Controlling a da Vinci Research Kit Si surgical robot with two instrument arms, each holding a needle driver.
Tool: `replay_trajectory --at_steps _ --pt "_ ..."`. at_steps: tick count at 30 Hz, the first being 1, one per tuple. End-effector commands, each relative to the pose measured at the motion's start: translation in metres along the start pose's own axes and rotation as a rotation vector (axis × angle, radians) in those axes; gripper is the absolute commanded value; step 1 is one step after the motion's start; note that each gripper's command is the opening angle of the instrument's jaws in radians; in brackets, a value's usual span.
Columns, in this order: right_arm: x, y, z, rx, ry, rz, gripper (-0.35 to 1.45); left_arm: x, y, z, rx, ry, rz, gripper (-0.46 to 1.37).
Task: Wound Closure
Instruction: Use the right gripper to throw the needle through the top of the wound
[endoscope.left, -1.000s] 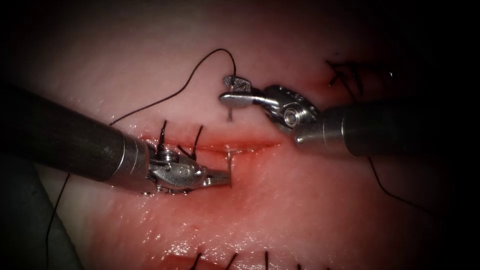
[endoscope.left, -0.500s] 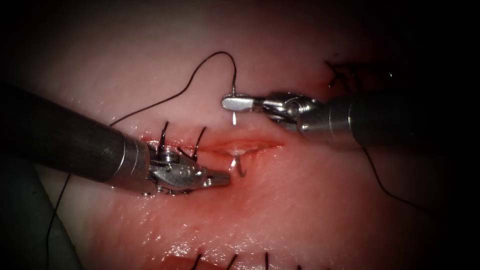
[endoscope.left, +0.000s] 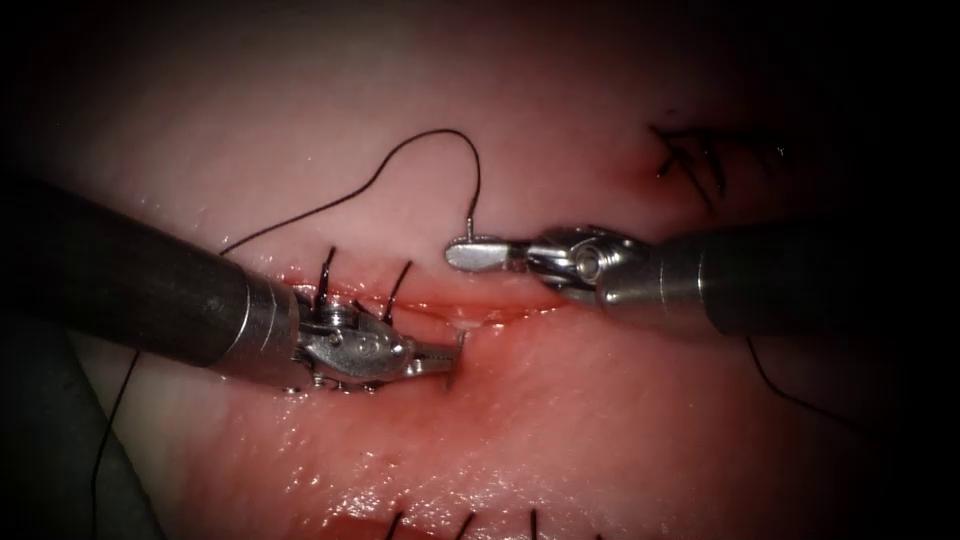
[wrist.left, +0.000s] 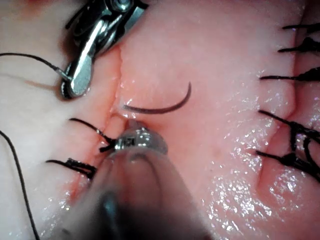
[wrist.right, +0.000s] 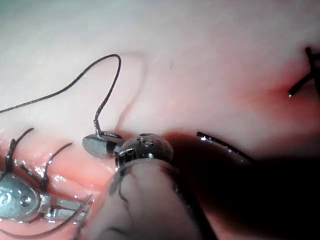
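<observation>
The cut (endoscope.left: 505, 303) runs across the tissue, rimmed with red fluid. My right tool (endoscope.left: 470, 253) lies just beyond the cut, shut on the tail end of the curved needle where the black thread (endoscope.left: 400, 150) joins it. The needle passes under the cut, and its pointed half (wrist.left: 160, 107) arcs free out of the near edge. In the endoscope view that part shows as a short upright sliver (endoscope.left: 460, 342). My left tool (endoscope.left: 448, 358) has its jaws shut, its tip resting on the tissue beside the spot where the needle comes out, holding nothing I can see.
Two tied stitches (endoscope.left: 325, 272) cross the left part of the cut, beside the left tool's wrist. More dark stitches sit at the far right (endoscope.left: 690, 150) and along the near edge (endoscope.left: 465, 520). The thread loops off to the left over the far tissue.
The right tool rolled its wrist and moved down toward the cut, driving the needle through. The needle's point came out of the near edge and now stands by the left tool's tip.
</observation>
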Motion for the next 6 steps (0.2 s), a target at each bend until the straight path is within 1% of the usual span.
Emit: replay_trajectory --at_steps 1,6 --pt "0.0001 0.0001 0.0 -0.007 0.001 0.0 -0.35 0.0 0.0 0.0 -0.011 0.0 0.0 -0.35" --pt "0.0002 0.0 0.0 -0.005 -0.001 0.001 -0.35 0.0 0.0 0.0 -0.011 0.0 0.0 -0.35"
